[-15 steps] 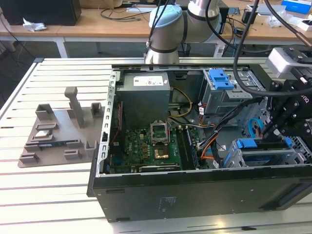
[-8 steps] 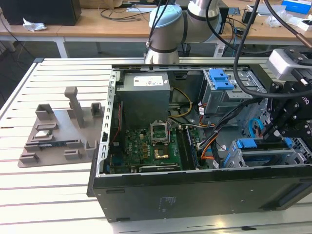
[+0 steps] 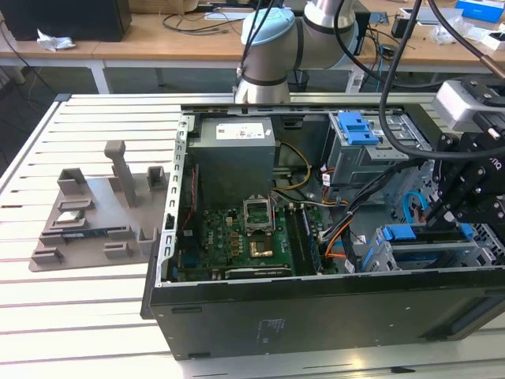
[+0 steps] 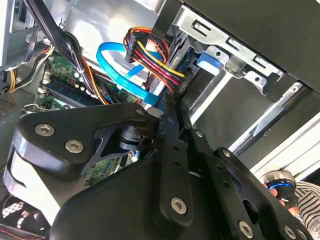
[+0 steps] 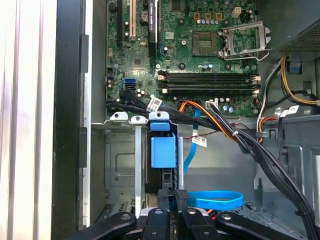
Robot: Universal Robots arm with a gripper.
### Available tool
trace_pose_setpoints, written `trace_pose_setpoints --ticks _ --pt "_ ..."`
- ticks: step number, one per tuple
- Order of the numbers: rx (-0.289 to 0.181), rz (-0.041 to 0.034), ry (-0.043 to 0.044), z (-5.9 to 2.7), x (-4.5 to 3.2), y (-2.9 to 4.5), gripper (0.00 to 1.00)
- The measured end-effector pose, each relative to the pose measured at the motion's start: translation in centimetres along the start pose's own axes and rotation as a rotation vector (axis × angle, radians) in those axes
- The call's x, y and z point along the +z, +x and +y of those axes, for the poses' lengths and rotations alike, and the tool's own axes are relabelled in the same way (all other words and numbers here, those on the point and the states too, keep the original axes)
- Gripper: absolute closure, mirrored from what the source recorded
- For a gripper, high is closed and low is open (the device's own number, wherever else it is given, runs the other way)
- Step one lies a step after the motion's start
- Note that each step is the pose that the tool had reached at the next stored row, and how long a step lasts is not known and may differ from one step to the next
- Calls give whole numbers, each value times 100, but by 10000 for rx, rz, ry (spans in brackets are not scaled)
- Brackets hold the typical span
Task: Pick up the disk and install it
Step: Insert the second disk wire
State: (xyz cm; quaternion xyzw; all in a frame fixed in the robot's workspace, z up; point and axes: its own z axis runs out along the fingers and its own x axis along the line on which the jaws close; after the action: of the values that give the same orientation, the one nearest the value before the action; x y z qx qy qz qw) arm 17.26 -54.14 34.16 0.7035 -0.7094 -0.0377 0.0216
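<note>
- Leftward, the grey fixture point(image 3: 95, 209) on the table point(image 3: 47, 316) holds no disk.
- Rightward, the gripper point(image 3: 451, 207) hangs inside the computer case point(image 3: 316, 308), seemingly clamped on the disk point(image 5: 163, 150), which stands edge-up in the drive bay point(image 5: 120, 165).
- Seating is underway; it needs a straight push along the rails.

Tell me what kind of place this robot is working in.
Probably a robotics lab or test bench. An open computer case with its motherboard exposed lies on a slatted white table, the robot arm is mounted beside it, and a cluttered wooden desk with cables stands behind.
</note>
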Motion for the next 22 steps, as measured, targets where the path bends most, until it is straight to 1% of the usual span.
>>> trace_pose_setpoints --ticks 4,9,12,17,19,22 --pt "-7 1 1 5 2 3 84" --pt "-25 13 7 10 -37 2 84" --pt "-26 18 7 10 -38 6 84" --pt "-33 12 7 13 -16 4 84" --pt "-38 13 21 17 -54 3 84" --pt "-39 3 22 17 -57 2 84"
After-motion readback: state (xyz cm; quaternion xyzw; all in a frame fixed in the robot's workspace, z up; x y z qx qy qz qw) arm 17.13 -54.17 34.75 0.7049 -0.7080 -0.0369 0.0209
